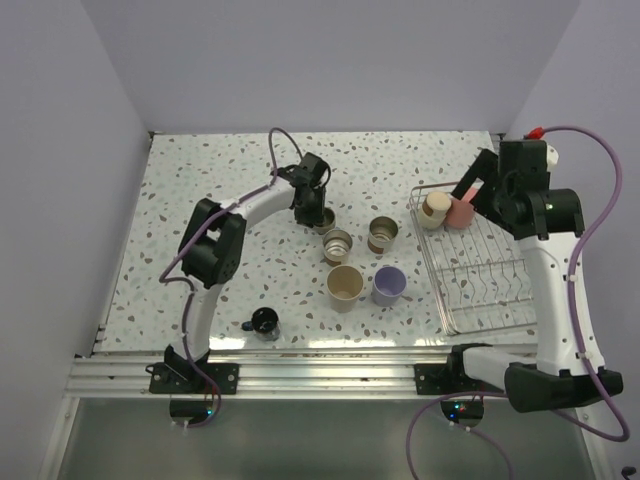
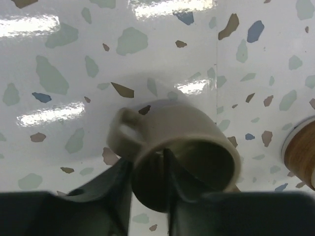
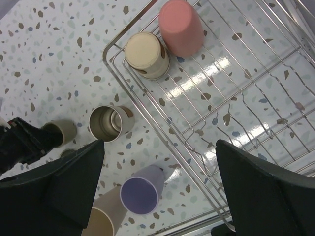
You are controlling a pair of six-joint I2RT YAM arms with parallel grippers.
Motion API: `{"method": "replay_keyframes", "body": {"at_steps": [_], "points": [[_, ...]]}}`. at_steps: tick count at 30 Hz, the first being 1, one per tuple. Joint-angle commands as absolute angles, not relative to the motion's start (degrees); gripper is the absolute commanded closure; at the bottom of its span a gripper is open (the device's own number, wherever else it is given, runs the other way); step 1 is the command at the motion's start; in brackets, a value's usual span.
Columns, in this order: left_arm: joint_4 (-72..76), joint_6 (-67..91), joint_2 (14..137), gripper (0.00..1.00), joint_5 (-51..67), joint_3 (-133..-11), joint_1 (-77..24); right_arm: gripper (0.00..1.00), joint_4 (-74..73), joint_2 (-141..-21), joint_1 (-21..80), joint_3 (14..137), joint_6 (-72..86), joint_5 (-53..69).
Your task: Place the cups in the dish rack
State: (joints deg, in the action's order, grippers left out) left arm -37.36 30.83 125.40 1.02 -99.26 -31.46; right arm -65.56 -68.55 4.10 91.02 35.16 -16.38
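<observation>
Straddling wall of tan handled mug (image 2: 187, 132): left gripper (image 2: 147, 163), jaws narrow, clamp uncertain
Right gripper (image 3: 160, 145): jaws wide, empty, above silvery wire dish rack (image 3: 236, 73)

My bench (image 1: 200, 180) is white with coloured speckles. The rack (image 1: 478, 285) sits on its right side. Mid-bench stands one steel cup (image 1: 338, 243) beside a second steel cup (image 1: 383, 235), with a tan mug (image 2: 187, 123) just beyond them. Nearer me, a tan cup (image 1: 344, 287) stands beside a lavender cup (image 1: 389, 285). A dark blue cup (image 1: 264, 322) stands near-left.
</observation>
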Motion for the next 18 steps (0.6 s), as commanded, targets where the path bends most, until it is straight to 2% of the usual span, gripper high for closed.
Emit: {"method": "replay_keyframes", "body": {"at_steps": [1, 4, 6, 14, 17, 18], "points": [[-37.2, 32.6, 126.3, 0.78, 0.1, -102.7, -32.3, 0.02, -65.4, -67.5, 4.1, 90.3, 34.1, -14.3], [-38.7, 33.1, 126.9, 0.95, -1.4, -105.9, -32.2, 0.02, -65.2, -67.7, 4.4, 90.4, 34.1, -13.7], [-40.0, 33.0, 127.3, 1.0, -1.9, -108.4, -32.3, 0.02, -65.0, -68.0, 4.5, 90.9, 34.1, -13.2], [-43.5, 32.7, 124.5, 1.0, -1.8, -116.6, -30.7, 0.02, -60.1, -70.0, 4.7, 93.3, 35.5, -4.7], [-40.1, 32.7, 120.6, 1.0, 2.0, -115.6, -29.5, 0.02, -52.6, -70.9, 4.7, 92.9, 37.3, 7.4], [-38.6, 32.6, 119.3, 1.0, 3.3, -114.9, -29.0, 0.02, -50.1, -71.6, 4.6, 91.9, 39.8, 14.9]]}}
